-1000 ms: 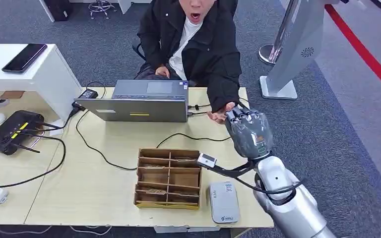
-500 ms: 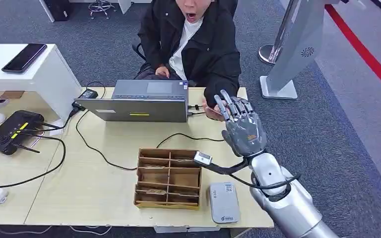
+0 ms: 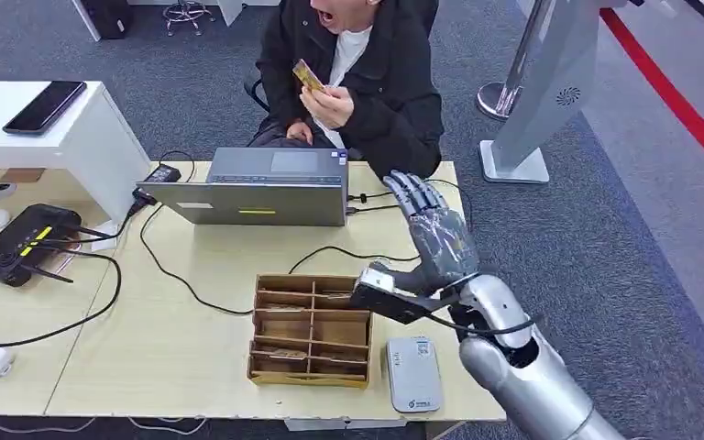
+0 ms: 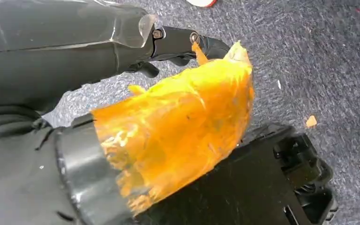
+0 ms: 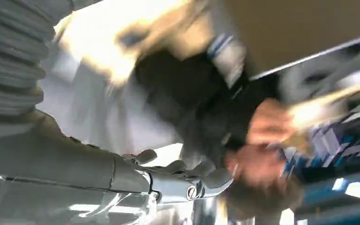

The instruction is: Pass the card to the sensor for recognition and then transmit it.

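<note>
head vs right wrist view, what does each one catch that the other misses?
Head view alone: the card held up in the person's hand, the laptop, the wooden organizer, the white card reader. Right wrist view alone: a close, motion-blurred look along the hand's grey cover. Both: the right hand, empty with fingers spread, and the person in the dark jacket.

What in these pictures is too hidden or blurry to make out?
- Card, head view: too small to read, partly covered by the person's hand.
- Right wrist view: motion blur smears the person.
- Tray compartments, head view: contents too small to identify.
- Left robot hand, left wrist view: partly behind an orange cover.
</note>
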